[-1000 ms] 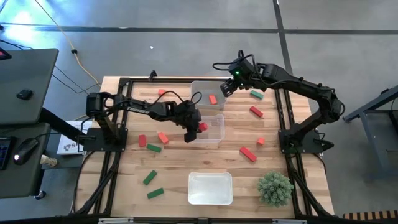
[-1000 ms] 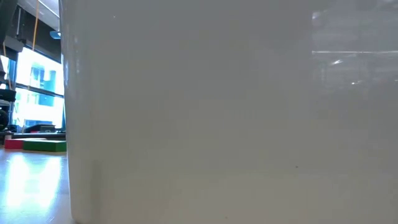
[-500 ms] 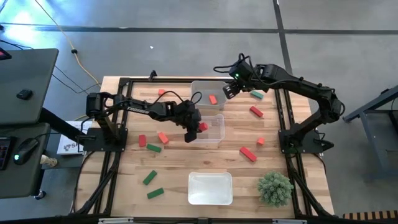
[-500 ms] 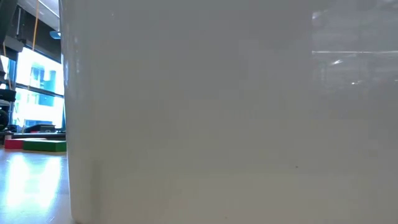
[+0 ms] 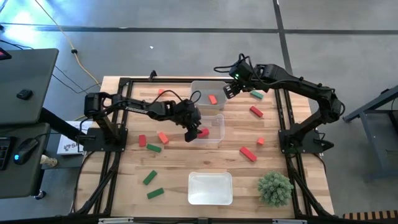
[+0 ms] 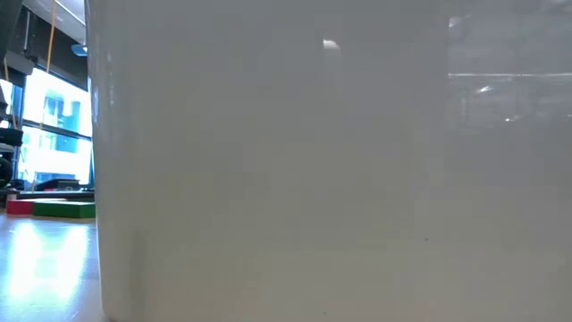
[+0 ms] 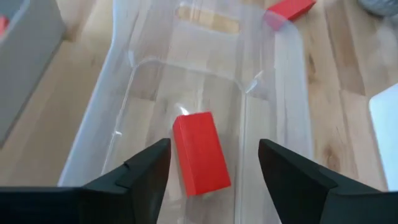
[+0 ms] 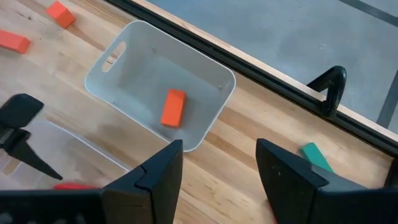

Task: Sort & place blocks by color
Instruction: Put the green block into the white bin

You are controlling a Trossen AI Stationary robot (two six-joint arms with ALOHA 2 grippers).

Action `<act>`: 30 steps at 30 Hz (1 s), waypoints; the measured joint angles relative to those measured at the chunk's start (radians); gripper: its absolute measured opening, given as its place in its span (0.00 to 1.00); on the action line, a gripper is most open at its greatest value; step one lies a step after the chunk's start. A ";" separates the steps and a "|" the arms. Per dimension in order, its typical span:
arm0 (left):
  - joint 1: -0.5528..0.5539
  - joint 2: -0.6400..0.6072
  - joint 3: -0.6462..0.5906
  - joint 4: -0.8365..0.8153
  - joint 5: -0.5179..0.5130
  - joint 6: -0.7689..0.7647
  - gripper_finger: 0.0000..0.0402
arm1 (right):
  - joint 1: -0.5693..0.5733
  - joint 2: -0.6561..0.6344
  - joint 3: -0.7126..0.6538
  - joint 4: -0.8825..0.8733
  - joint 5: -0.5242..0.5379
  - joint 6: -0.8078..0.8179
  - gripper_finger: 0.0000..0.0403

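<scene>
**A:** From above: where's the left gripper (image 5: 194, 134)?

**B:** At the left edge of the clear tray (image 5: 211, 129) in the middle of the table (image 5: 124, 186). A deep red block (image 5: 203, 132) shows right by its tips, inside that tray. Fingers look spread, though small from up here.

**A:** And the right gripper (image 5: 227, 91)?

**B:** Just right of the white tray (image 5: 208, 94) behind the clear one. An orange block (image 5: 213, 99) lies in the white tray. Other blocks are scattered: reds and greens left of the clear tray, more reds right of it, a green block (image 5: 256, 94) near the right gripper. A second white tray (image 5: 210, 188) sits in front, a spiky plant ball (image 5: 275, 188) to its right.

**A:** Table-height camera?

**B:** Nearly all a pale tray wall (image 6: 313, 179). Left of it, a red and a green block (image 6: 63, 210) side by side on the wood.

**A:** Left wrist?

**B:** The fingers (image 7: 143, 174) are spread wide, gripping nothing. The red block (image 7: 200, 162) lies free on the clear tray's floor between them. Another red block (image 7: 290, 7) lies on the wood beyond the tray.

**A:** Right wrist?

**B:** The fingers (image 8: 155, 171) are apart, empty. The orange block (image 8: 173, 107) lies inside the white tray (image 8: 106, 81); the green block (image 8: 316, 156) is on the wood outside it.
</scene>
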 joint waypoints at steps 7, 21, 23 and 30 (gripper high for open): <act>0.005 -0.105 0.000 -0.001 -0.003 0.093 0.57 | -0.022 0.000 0.000 -0.056 0.002 -0.055 0.48; 0.092 -0.293 0.000 0.002 -0.007 0.060 0.57 | -0.209 0.000 0.000 -0.100 -0.060 -0.251 0.51; 0.113 -0.313 0.000 0.002 -0.007 0.050 0.57 | -0.251 0.000 0.000 -0.097 -0.070 -0.305 0.53; 0.194 -0.344 0.000 -0.003 -0.033 0.007 0.57 | -0.390 0.000 0.000 -0.049 -0.121 -0.446 0.57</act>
